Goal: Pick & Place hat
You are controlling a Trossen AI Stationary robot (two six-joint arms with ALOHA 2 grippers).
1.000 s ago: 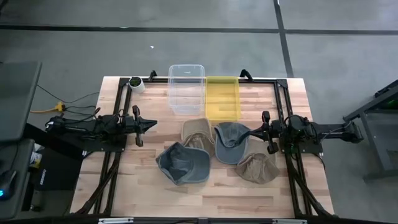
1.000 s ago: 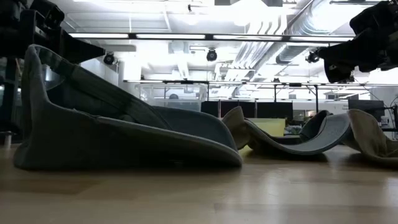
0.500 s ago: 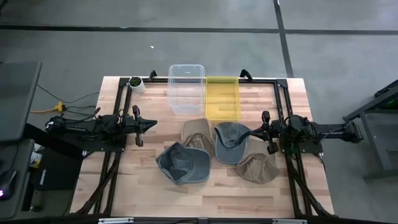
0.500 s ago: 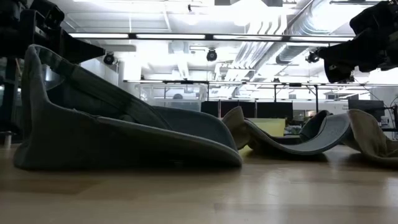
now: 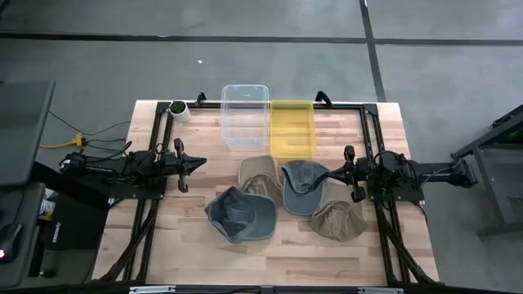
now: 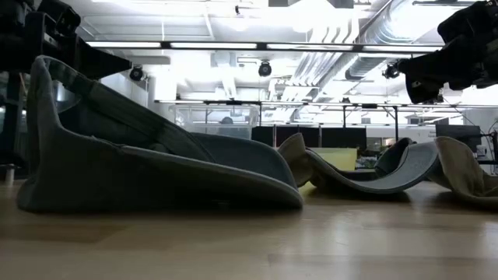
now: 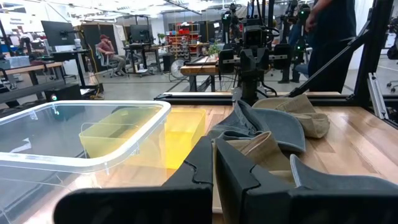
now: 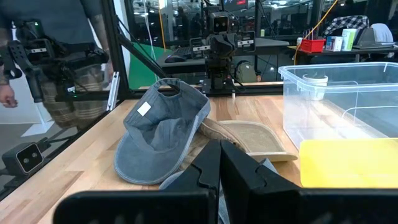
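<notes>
both jaws shut; wrist views alone show person (image 8: 56, 56) behind table.

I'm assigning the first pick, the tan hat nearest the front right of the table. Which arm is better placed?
Probably the right: the right gripper hangs just behind the tan hat, while the left gripper waits across the table.
</notes>
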